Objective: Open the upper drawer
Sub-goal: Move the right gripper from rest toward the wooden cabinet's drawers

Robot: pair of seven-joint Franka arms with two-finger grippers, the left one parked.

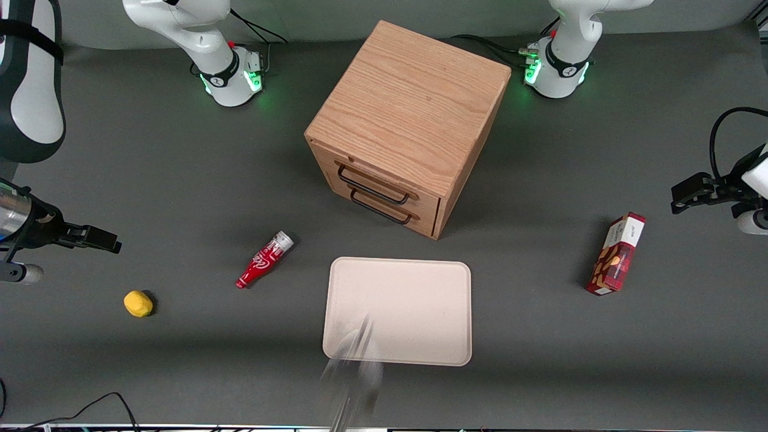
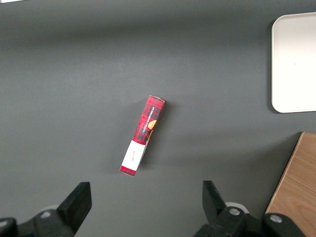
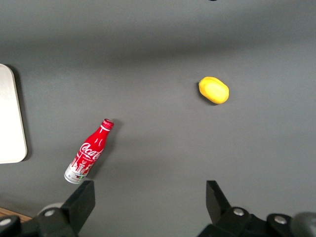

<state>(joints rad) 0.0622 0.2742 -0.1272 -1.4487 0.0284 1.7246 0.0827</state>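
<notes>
The cube-shaped wooden cabinet (image 1: 408,102) stands in the middle of the table, turned at an angle. Its upper drawer (image 1: 333,159) is closed and carries a thin black wire handle (image 1: 373,186). The matching lower drawer (image 1: 420,211) beneath it is closed too. My gripper (image 1: 99,239) hangs above the table toward the working arm's end, well away from the cabinet. In the right wrist view the gripper (image 3: 150,200) is open and empty, with bare mat between its fingers (image 3: 83,198).
A red cola bottle (image 1: 264,261) lies between my gripper and the cabinet. A yellow object (image 1: 138,303) lies nearer the front camera. A cream tray (image 1: 399,354) lies in front of the drawers. A red box (image 1: 618,255) lies toward the parked arm's end.
</notes>
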